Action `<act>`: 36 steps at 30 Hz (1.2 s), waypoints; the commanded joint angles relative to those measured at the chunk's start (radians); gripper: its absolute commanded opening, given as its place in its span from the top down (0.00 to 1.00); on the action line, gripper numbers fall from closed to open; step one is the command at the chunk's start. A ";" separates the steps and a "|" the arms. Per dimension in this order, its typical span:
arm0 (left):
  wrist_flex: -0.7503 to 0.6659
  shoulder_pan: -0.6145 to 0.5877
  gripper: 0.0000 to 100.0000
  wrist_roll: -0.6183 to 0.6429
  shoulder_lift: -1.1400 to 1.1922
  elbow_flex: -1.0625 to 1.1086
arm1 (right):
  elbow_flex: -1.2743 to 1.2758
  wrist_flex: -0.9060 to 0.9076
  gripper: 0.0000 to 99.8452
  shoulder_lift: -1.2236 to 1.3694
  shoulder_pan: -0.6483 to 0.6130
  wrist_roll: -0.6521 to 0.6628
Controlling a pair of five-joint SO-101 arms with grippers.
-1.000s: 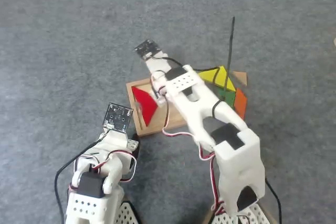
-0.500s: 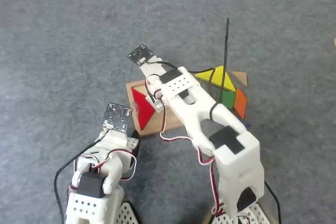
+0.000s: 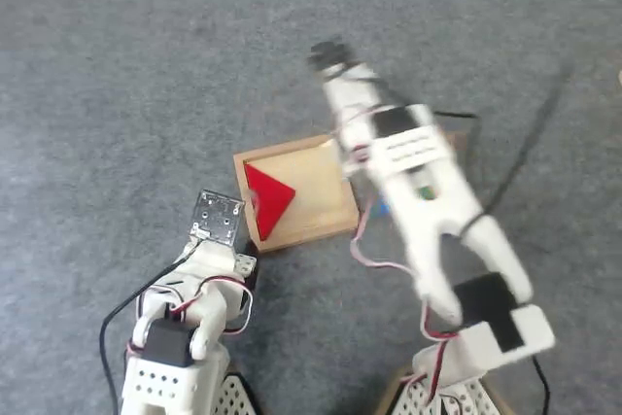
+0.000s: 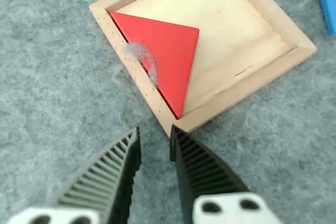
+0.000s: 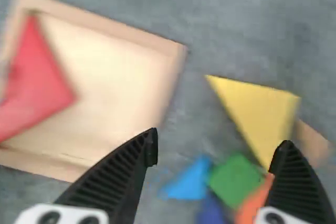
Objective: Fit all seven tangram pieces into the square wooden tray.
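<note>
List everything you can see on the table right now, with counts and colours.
Tray: one, light wood, mid-table.
Red triangle: one, inside the tray along one wall.
Yellow triangle: one, on the mat outside the tray.
Blue triangle: one, beside the green square.
Green square: one, below the yellow triangle.
Orange piece: one, shape blurred.
Mat: one, grey.
Left pincer: narrowly open, near a tray corner.
Right pincer: wide open, above loose pieces.

High cam: fixed, up behind the robot, angled down and forward over the whole table [image 3: 117,94]. Left wrist cam looks down past the left gripper [image 4: 154,129], close on a tray [image 4: 247,88] corner. Right wrist cam looks past the right gripper [image 5: 219,140] at another corner plus table beside it. All three share tray and red triangle [image 3: 267,199].
</note>
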 commanded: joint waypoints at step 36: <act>0.011 -0.009 0.91 0.006 -0.021 -0.005 | -0.333 -0.153 0.59 0.532 0.173 0.829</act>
